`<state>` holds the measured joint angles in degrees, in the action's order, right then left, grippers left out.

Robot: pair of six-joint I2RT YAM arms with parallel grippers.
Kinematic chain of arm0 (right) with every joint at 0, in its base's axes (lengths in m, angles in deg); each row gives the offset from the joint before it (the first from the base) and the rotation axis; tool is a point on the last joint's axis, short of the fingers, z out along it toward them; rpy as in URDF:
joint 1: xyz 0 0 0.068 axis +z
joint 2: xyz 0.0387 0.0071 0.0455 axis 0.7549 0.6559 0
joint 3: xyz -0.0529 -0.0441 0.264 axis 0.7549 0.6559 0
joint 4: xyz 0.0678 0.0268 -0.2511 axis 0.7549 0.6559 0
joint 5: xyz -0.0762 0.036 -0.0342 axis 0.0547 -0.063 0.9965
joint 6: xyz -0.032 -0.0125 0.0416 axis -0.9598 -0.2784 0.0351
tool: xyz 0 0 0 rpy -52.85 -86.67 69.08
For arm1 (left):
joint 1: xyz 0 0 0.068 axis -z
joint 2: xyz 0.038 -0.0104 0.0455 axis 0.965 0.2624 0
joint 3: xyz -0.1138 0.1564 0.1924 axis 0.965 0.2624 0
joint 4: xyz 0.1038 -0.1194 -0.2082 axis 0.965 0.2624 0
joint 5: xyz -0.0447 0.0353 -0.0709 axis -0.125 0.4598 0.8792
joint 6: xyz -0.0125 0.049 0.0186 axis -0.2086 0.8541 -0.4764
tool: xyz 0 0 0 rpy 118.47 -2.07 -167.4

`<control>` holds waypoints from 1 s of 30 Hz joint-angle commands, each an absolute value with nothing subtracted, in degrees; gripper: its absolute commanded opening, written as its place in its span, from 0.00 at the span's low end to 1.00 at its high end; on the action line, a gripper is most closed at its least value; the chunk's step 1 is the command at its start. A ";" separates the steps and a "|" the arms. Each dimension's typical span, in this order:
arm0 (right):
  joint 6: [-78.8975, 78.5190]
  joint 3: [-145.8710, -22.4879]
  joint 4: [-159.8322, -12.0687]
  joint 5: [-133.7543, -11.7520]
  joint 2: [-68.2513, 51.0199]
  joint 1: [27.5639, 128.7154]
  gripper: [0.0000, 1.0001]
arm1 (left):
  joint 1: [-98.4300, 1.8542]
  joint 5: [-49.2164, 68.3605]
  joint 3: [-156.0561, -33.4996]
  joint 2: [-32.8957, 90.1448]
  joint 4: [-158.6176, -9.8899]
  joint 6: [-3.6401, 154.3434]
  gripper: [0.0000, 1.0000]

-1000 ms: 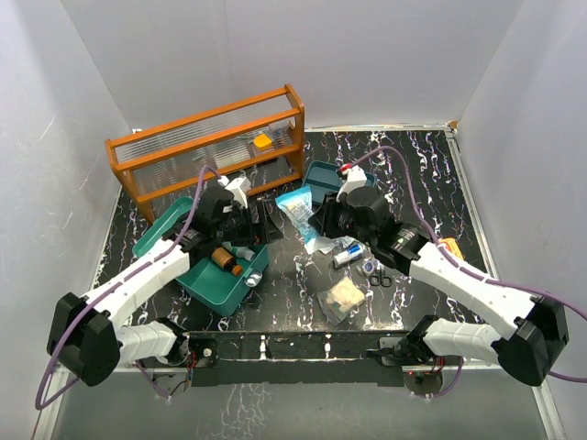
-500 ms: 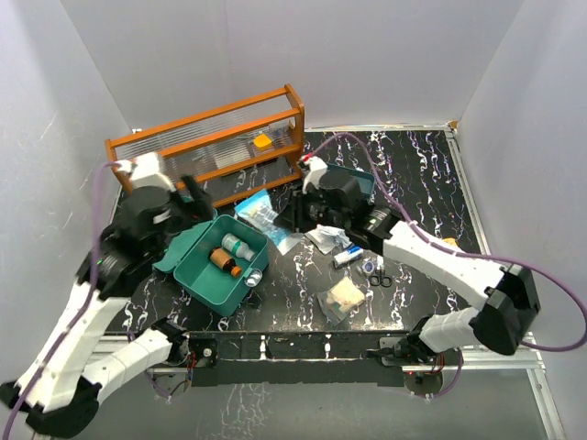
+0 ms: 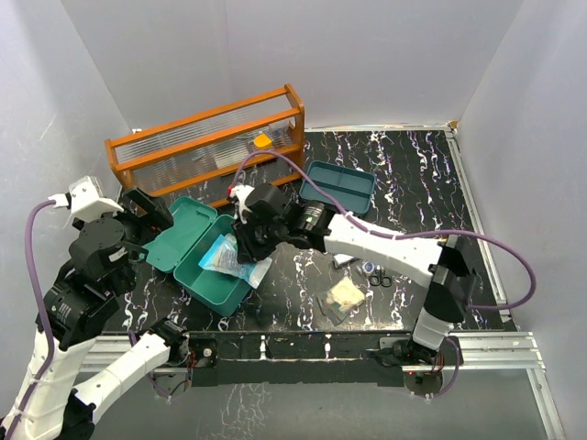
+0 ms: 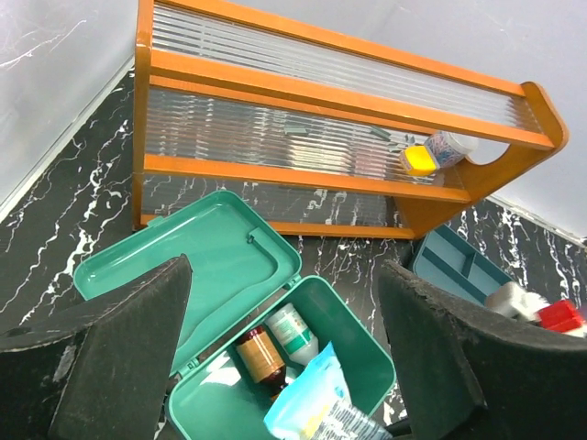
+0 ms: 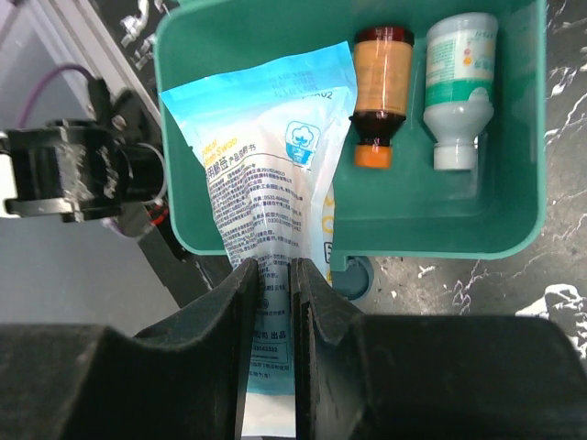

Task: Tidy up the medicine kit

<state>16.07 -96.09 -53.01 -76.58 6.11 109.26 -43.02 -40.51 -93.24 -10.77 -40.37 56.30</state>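
Note:
The teal medicine kit (image 3: pixel 218 302) lies open at the front left with its lid (image 3: pixel 183 236) laid back. A brown bottle (image 5: pixel 381 82) and a white bottle (image 5: pixel 459 82) lie side by side inside it. My right gripper (image 3: pixel 243 246) is shut on a light-blue printed packet (image 5: pixel 266 183), which hangs partly into the box over its near wall (image 5: pixel 440 229). My left gripper (image 4: pixel 284 367) is open and empty, raised high above the box. The matching tray insert (image 3: pixel 339 186) lies apart at the back centre.
The orange-brown wooden rack (image 3: pixel 211 147) stands at the back left with a yellow-capped item (image 3: pixel 263 141) on it. A tan packet (image 3: pixel 344 295), small scissors (image 3: pixel 381 278) and other small items (image 3: pixel 347 259) lie right of the box.
My right gripper has carried the blue packet leftward from the table's middle to over the open box. My left arm has drawn back to the left and risen away from the box.

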 commanded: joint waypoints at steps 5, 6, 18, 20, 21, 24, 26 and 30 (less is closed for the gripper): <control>10.23 -109.46 -41.91 -73.85 16.05 110.73 0.19 | -43.12 -43.92 -94.07 -9.69 -41.13 59.24 0.82; 10.27 -110.78 -41.85 -74.00 17.28 110.78 0.19 | -43.07 -44.14 -94.06 -9.69 -41.18 59.43 0.83; 11.65 -122.18 -41.24 -76.16 28.97 112.61 0.18 | -43.11 -45.70 -94.35 -11.13 -39.21 59.54 0.83; 12.02 -123.62 -41.16 -75.95 30.44 112.97 0.18 | -43.07 -45.71 -94.12 -11.26 -39.03 59.03 0.83; 12.23 -124.60 -41.04 -75.60 31.04 113.19 0.19 | -43.06 -45.63 -93.91 -11.27 -39.07 58.85 0.83; 13.22 -125.79 -41.37 -74.95 32.26 113.50 0.19 | -43.07 -45.56 -93.51 -11.11 -39.20 58.63 0.83; 14.55 -125.39 -42.32 -74.27 32.61 113.67 0.18 | -43.08 -45.45 -93.32 -10.81 -39.33 58.56 0.83; 18.94 -119.82 -48.25 -73.98 30.88 114.15 0.19 | -43.08 -45.01 -93.23 -10.10 -39.56 58.37 0.83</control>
